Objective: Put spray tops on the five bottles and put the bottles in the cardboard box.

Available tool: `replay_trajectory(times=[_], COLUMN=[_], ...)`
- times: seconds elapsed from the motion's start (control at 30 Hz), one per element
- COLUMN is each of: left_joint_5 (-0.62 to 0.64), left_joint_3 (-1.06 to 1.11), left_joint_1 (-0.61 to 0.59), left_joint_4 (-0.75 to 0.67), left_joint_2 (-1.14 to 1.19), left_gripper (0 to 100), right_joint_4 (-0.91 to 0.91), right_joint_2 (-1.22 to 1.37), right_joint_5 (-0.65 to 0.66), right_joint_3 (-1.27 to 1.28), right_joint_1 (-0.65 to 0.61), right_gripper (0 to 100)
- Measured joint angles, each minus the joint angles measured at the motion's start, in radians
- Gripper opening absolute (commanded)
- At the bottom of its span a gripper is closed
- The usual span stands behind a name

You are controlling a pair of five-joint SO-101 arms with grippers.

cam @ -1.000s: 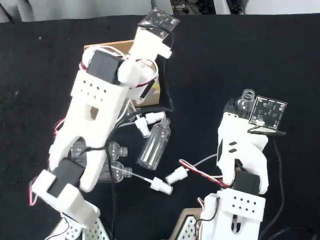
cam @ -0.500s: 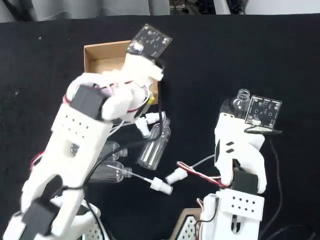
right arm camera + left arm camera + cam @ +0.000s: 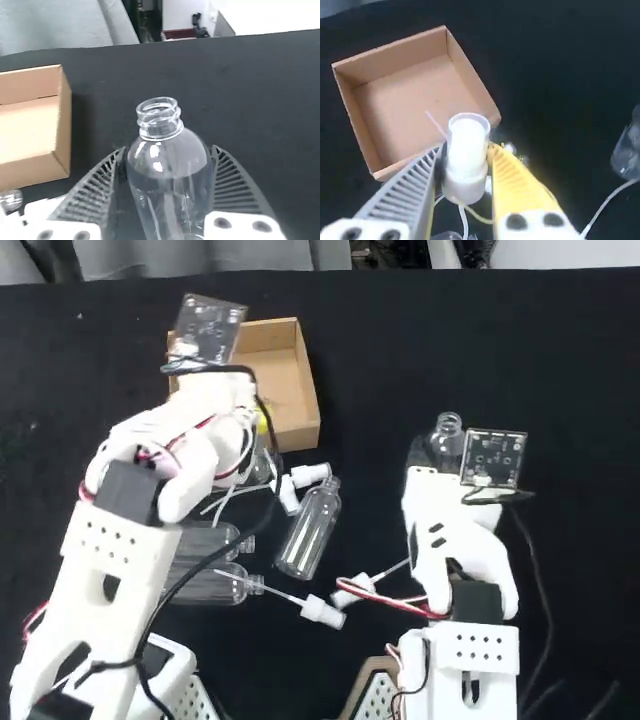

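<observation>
High view, nearest first: a loose spray top point(image 3: 322, 613) lies between the arms, with a clear bottle point(image 3: 308, 525) on its side at twelve o'clock of it, then the cardboard box point(image 3: 278, 365) at eleven. Left gripper point(image 3: 466, 150) pinches a white spray top point(image 3: 466, 135) just short of the box. Right gripper point(image 3: 167, 152) clamps an upright open bottle point(image 3: 159, 125), at four o'clock of the box.

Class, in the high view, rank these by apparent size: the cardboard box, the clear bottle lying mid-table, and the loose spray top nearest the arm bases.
1. cardboard box, largest, though an arm covers part
2. clear bottle
3. spray top, smallest
</observation>
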Motion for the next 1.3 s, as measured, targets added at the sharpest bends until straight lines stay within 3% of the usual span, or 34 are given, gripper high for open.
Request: replay_trajectory(times=[0.5,0.67,1.0,1.3], left_joint_5=[0.204,0.261,0.256,0.376], left_joint_3=[0.199,0.204,0.204,0.241], left_joint_1=[-0.095,-0.114,-0.11,-0.11], left_joint_4=[-0.199,-0.204,-0.204,-0.204], left_joint_2=[-0.169,-0.195,-0.288,-0.402], left_gripper=[3,3,3,3], right_joint_4=[0.0,0.0,0.0,0.0], right_joint_2=[0.0,0.0,0.0,0.0], right_joint_5=[0.0,0.0,0.0,0.0], right_joint_3=[0.012,0.02,0.043,0.043], right_joint_1=[-0.219,-0.288,-0.367,-0.407], right_gripper=[15.8,15.8,16.0,16.2])
